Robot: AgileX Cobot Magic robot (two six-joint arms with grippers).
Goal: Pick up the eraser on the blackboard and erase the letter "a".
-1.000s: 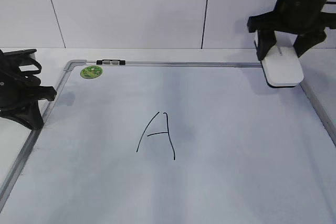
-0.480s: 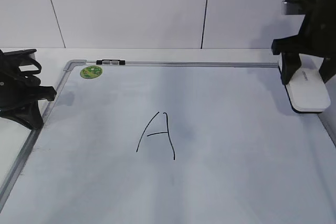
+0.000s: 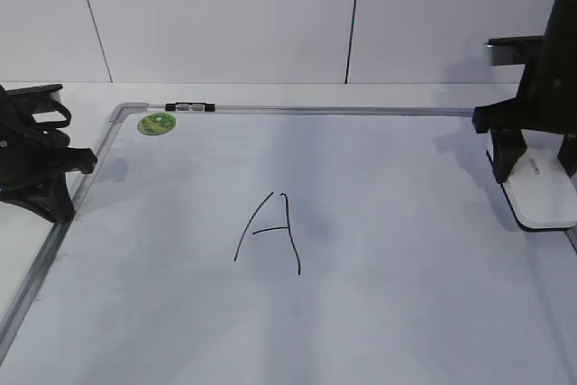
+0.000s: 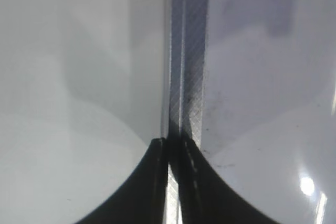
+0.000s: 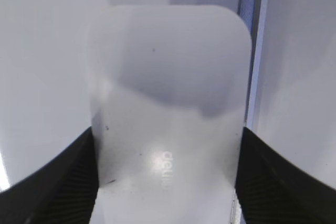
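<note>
Compared with a second ago, my right gripper has carried the white rounded-rectangular plastic eraser away from the far rail and down toward three o'clock on the large white dry-erase whiteboard with its silver aluminium frame. Half a second ago it was a little higher and further left; now its black rim looks to be down on the board, beside the right frame, though I cannot confirm contact. In the right wrist view the two black fingers press against both long sides of the eraser, so that gripper is clamped on it, with the grey lettering showing on top and the board's rail running just beside it.

The handwritten black marker letter sits unchanged near the board's centre, well apart from the eraser at about nine o'clock from it. What I see there is a tall capital form, and no smaller lowercase letter shows. The board between eraser and letter is bare.

The round green magnet is at eleven o'clock by the far left corner, with a small black and silver clip on the rail beside it. My left gripper has not moved; it rests at nine o'clock over the left frame, and its wrist view shows the fingertips pressed together above the rail, holding nothing
</note>
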